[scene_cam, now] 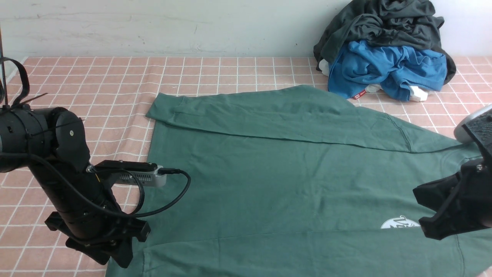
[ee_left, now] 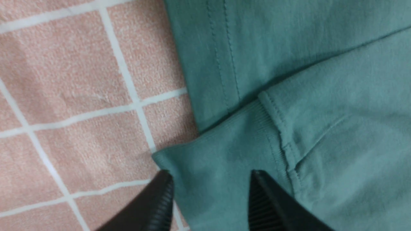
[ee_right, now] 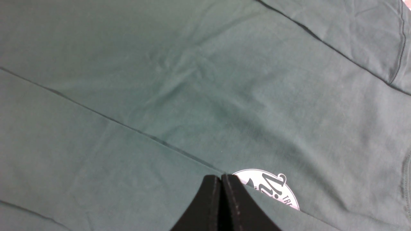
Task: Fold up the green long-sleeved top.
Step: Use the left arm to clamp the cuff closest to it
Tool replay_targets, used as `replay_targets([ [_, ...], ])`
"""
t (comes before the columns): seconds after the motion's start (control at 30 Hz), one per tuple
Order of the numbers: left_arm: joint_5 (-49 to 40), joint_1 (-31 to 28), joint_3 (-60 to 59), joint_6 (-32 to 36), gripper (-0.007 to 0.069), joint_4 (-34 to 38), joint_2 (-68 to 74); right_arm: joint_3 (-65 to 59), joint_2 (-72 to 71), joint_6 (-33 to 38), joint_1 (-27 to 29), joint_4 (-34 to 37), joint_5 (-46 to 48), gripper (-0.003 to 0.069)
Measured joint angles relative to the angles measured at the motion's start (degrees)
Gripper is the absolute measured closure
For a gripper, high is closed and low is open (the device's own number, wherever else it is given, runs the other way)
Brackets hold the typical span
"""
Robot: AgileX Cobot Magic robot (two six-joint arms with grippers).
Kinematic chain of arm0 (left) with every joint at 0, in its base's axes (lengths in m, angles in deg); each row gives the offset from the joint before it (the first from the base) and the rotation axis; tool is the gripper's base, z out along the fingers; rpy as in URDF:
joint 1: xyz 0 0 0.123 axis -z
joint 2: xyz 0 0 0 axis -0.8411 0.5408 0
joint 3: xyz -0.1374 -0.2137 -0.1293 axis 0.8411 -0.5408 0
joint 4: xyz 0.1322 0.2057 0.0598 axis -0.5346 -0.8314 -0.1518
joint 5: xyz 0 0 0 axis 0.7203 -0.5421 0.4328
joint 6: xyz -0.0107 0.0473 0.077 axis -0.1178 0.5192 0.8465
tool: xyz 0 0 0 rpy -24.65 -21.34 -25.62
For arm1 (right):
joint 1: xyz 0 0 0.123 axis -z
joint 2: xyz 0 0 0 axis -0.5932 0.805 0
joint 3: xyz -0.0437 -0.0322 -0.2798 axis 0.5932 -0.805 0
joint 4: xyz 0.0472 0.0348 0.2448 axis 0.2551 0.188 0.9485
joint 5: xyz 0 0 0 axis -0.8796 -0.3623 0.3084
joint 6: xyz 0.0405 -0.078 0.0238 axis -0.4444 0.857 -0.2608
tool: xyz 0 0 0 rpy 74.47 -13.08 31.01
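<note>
- Blue garment point(scene_cam: 388, 69) and dark garment point(scene_cam: 384, 23) heaped just past the green long-sleeved top point(scene_cam: 269, 184)
- Left gripper point(ee_left: 210, 179)'s open, right gripper point(ee_right: 221, 179)'s closed, both empty

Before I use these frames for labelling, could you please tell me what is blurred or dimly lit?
Left wrist view: gripper fingertips blurred, green top sharper; right wrist view: green top duller, logo crisp; front view: pale wall bright.

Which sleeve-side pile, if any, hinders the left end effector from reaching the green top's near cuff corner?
Probably none; yes, it looks reachable: the open left end effector hovers at the green top, with nothing seen between.
</note>
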Motion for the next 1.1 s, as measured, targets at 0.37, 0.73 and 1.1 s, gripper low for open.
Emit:
replay_targets([
  [0.37,1.1,0.0,0.0,-1.1,0.0498,-0.3,0.0,0.0,0.0,0.0,0.0,0.0,0.0,0.0669],
  [0.73,3.0,0.0,0.0,-2.0,0.0237,-1.6,1.7,0.0,0.0,0.0,0.0,0.8,0.0,0.0669],
  [1.1,1.5,-0.1,0.7,-2.1,0.047,-0.5,5.2,0.0,0.0,0.0,0.0,1.3,0.0,0.0669],
])
